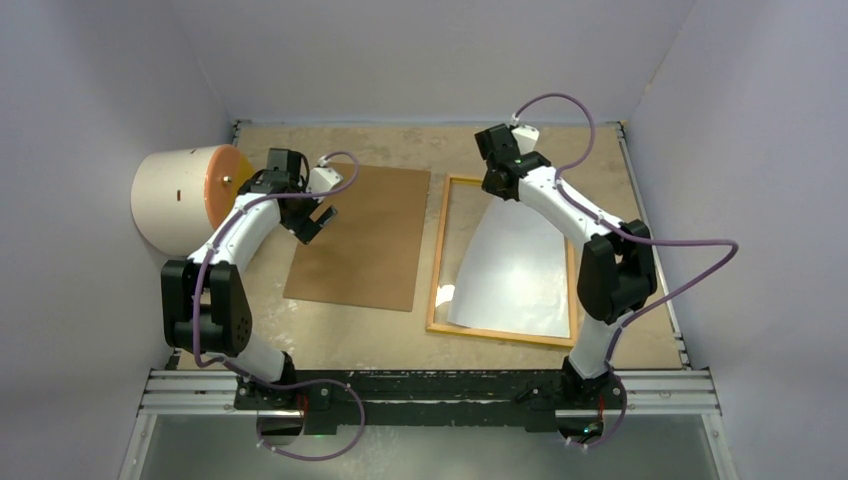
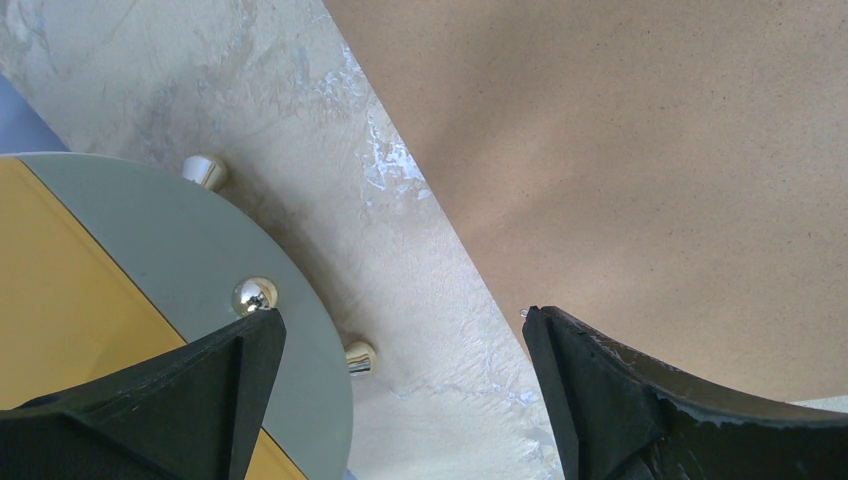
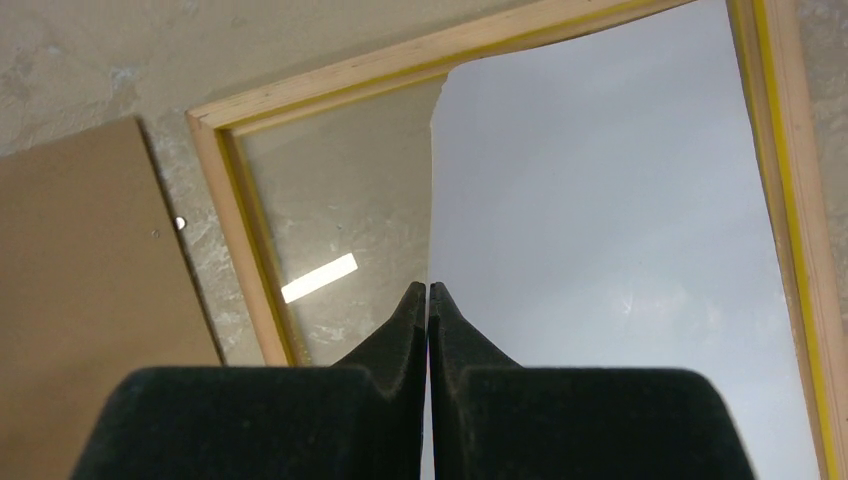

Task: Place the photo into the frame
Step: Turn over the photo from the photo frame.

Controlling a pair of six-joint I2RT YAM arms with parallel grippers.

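Surroundings: one brown backing board (image 1: 365,235) lies flat on the table (image 1: 330,340), left of the frame and apart from it. One cream drum (image 1: 180,200) with an orange end face lies on its side at the far left. The left wrist view shows three shiny studs (image 2: 253,295) on that face.

Left gripper (image 1: 320,218): fingers spread wide, holding nothing. It hangs over the strip of table between drum and board.

Frame (image 1: 437,270): one, lying wood side up on the right half of the table. The left part of its pane (image 3: 320,200) is uncovered.

Photo (image 1: 515,270): one, plain pale side up. It sits inside the frame opening over the right part, near end down and far end bowed upward.

Right gripper (image 3: 428,298): at the frame's far end, fingers pressed together on the photo's left edge, which runs straight into the pinch.
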